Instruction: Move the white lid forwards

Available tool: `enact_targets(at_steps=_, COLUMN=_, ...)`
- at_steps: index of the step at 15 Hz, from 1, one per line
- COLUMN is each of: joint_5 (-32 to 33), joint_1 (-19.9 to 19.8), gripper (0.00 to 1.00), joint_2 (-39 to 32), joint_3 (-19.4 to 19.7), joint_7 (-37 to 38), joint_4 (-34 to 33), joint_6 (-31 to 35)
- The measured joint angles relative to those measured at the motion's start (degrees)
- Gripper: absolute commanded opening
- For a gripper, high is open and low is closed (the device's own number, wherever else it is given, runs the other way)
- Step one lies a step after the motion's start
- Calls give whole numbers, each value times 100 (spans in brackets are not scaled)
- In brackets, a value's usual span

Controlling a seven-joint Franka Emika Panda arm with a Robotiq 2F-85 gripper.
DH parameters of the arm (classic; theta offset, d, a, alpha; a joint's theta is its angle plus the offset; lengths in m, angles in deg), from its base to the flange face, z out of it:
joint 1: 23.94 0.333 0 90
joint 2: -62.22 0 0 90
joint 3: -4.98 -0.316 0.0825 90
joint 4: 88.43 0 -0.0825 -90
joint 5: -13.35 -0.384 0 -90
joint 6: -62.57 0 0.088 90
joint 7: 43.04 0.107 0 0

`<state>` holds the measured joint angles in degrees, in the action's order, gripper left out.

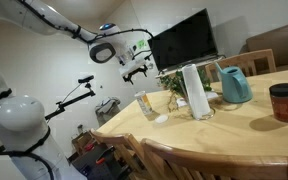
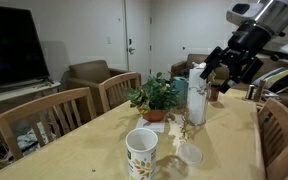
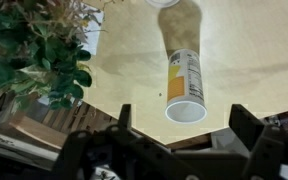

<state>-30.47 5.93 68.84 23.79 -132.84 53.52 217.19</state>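
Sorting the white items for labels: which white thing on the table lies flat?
The white lid, a low disc beside the patterned cup; the tall white cylinder stands upright.

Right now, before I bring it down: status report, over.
Copy: gripper open, empty, above the table. The white lid flat on it, untouched. A paper cup upright beside the lid; potted plant close by.

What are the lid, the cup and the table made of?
The lid is probably thin plastic: white, smooth and flat, perhaps slightly see-through. The cup looks like paper: matte, with a printed pattern outside and plain white inside. The table seems to be wood or a wood-look top: pale tan with a soft sheen.
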Motion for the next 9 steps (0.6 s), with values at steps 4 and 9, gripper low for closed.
enact_targets(at_steps=4, joint_5=-32, joint_1=-214, gripper=100, joint_2=-707, joint_3=-176, joint_7=14, joint_4=-304, joint_6=-468)
enact_targets(at_steps=9, joint_5=167, joint_1=-1666, gripper=100, joint_2=-1485, joint_3=-1452, joint_7=363, joint_4=-596, joint_6=-902)
